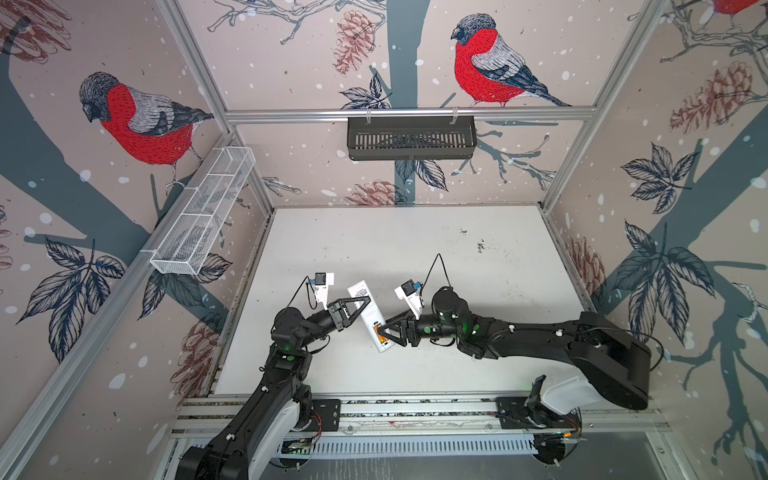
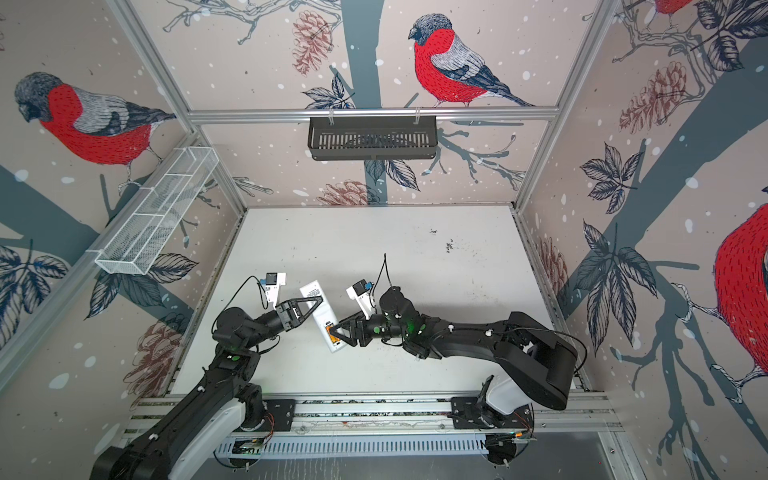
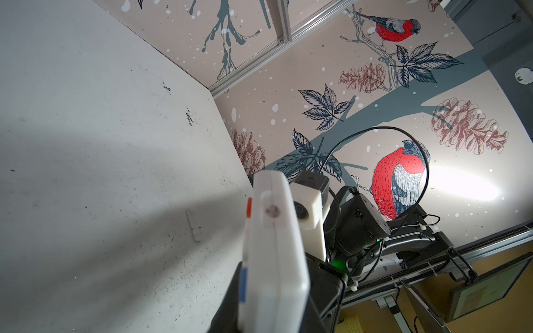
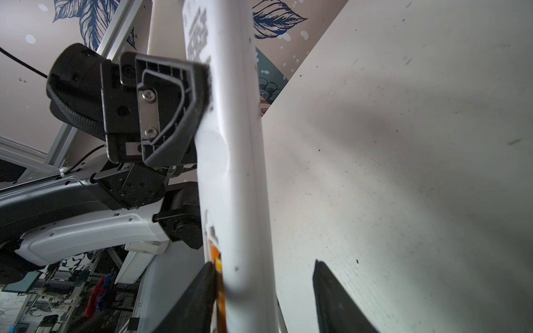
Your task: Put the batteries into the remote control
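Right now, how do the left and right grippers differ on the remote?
Grip: the left gripper is clamped on the remote control. The right gripper only straddles it, jaws open, one finger by the battery, the other clear.
Place: the left gripper holds the far half; the right gripper is at the near end, where the battery sits.
Shared: both black, both at the remote.

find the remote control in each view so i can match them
In a top view: remote control mid-frame, between left gripper and right gripper.
In a top view: between them again, left of centre.
Left wrist: edge-on, close, in the foreground.
Right wrist: close, white body spanning the frame.
Shared landmark: left gripper clamped on it.
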Available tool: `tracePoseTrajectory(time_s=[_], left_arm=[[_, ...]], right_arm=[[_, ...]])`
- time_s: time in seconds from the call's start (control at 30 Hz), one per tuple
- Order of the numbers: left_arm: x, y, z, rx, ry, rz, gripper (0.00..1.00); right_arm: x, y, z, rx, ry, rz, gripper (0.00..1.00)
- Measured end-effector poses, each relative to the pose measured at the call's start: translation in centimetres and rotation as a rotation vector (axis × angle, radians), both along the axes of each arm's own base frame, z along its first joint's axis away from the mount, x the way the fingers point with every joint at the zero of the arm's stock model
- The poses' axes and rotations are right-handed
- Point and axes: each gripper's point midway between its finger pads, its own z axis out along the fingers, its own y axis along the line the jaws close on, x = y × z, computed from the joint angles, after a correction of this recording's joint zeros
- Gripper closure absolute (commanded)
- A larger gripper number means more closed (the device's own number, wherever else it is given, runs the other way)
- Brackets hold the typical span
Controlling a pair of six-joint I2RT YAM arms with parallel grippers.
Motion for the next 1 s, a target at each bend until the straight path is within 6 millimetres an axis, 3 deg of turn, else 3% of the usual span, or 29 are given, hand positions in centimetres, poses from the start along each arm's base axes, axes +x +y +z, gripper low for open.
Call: tracePoseTrajectory(time_s=[0.13, 0.53, 0.87, 1.0], left_arm=[[0.0, 0.0, 0.0, -0.003, 0.005, -0.001, 1.00], [0.0, 0.0, 0.0, -0.002, 0.004, -0.002, 1.00], [0.0, 0.0, 0.0, -0.003, 0.004, 0.001, 1.00], [0.0, 0.0, 0.1, -0.003, 0.002, 0.001, 1.00]], right_arm=[[-0.6, -0.5, -0.4, -0.005, -0.008, 0.023, 0.44], [-2.2, -1.1, -0.7, 0.029, 0.008, 0.101, 0.63], [-2.0, -1.8, -0.6, 0.053, 0.051, 0.105, 0.57], [-2.0, -1.8, -0.7, 0.052, 0.054, 0.110, 0.59]])
